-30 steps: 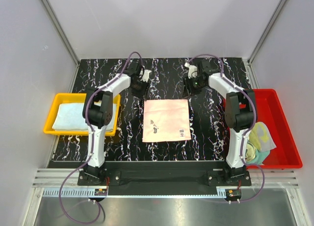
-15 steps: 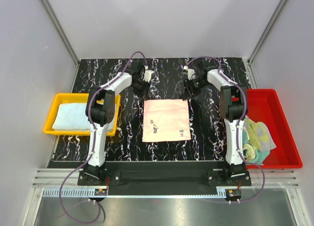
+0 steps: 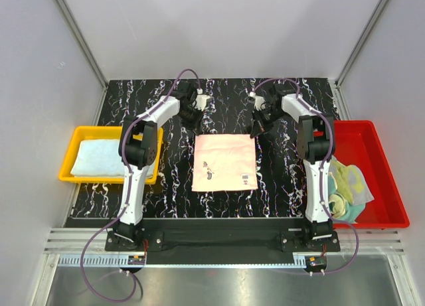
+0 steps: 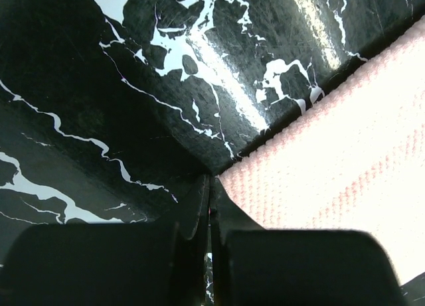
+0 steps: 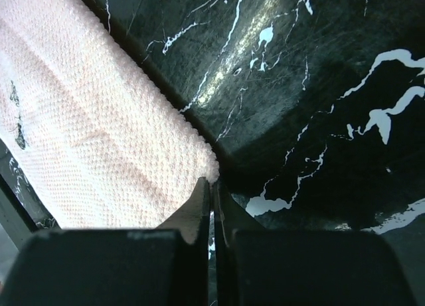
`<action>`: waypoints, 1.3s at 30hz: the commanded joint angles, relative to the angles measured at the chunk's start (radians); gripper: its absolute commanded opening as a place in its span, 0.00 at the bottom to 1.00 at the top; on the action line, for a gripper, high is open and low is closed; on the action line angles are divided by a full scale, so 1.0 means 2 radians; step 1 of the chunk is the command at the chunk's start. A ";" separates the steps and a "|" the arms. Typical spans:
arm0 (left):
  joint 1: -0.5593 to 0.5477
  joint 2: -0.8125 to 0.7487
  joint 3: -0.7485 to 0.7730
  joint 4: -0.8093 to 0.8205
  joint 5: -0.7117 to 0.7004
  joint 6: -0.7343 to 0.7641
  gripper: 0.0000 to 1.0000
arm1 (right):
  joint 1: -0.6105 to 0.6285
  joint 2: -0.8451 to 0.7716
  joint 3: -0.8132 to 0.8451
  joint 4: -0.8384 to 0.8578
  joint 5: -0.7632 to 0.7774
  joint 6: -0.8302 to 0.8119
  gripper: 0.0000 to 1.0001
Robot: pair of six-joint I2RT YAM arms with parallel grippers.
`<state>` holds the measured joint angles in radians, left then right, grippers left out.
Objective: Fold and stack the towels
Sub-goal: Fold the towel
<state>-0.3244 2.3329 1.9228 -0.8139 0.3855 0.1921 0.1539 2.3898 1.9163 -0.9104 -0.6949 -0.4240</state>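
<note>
A pale pink towel (image 3: 224, 162) with small dark marks lies flat in the middle of the black marbled table. My left gripper (image 3: 193, 125) is down at its far left corner. In the left wrist view the jaws (image 4: 211, 181) are shut, with the corner of the pink towel (image 4: 345, 153) just beside their tips. My right gripper (image 3: 254, 129) is down at the far right corner. In the right wrist view it (image 5: 211, 183) is shut on the tip of the pink towel (image 5: 86, 133). A folded light blue towel (image 3: 96, 156) lies in the yellow tray.
The yellow tray (image 3: 109, 129) stands at the table's left edge. The red tray (image 3: 368, 143) stands at the right edge and holds a crumpled heap of yellow-green and blue towels (image 3: 348, 190). Grey walls close in the back and sides.
Both grippers have closed from partly open to shut at the pink towel's far corners. Both wrists shifted slightly inward toward those corners. The towel has not moved.
</note>
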 commanded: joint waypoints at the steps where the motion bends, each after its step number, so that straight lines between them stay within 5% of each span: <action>1: 0.002 -0.004 0.016 -0.005 -0.002 0.012 0.00 | -0.003 -0.017 -0.003 0.026 0.030 -0.018 0.00; 16: 0.003 -0.131 -0.053 0.056 -0.033 0.025 0.00 | -0.006 -0.149 -0.137 0.200 0.023 -0.063 0.00; 20: 0.005 -0.125 -0.058 0.078 -0.038 0.019 0.00 | -0.006 -0.138 -0.116 0.174 0.012 -0.064 0.00; 28: 0.007 -0.024 0.026 0.021 0.015 -0.001 0.26 | -0.005 -0.107 -0.097 0.146 -0.002 -0.063 0.00; 39: 0.010 0.029 0.059 -0.009 0.033 0.027 0.39 | -0.005 -0.095 -0.085 0.142 -0.003 -0.063 0.00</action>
<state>-0.3103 2.3604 1.9808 -0.7929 0.4137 0.2157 0.1482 2.1948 1.6966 -0.6262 -0.6750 -0.5346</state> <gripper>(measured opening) 0.386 0.013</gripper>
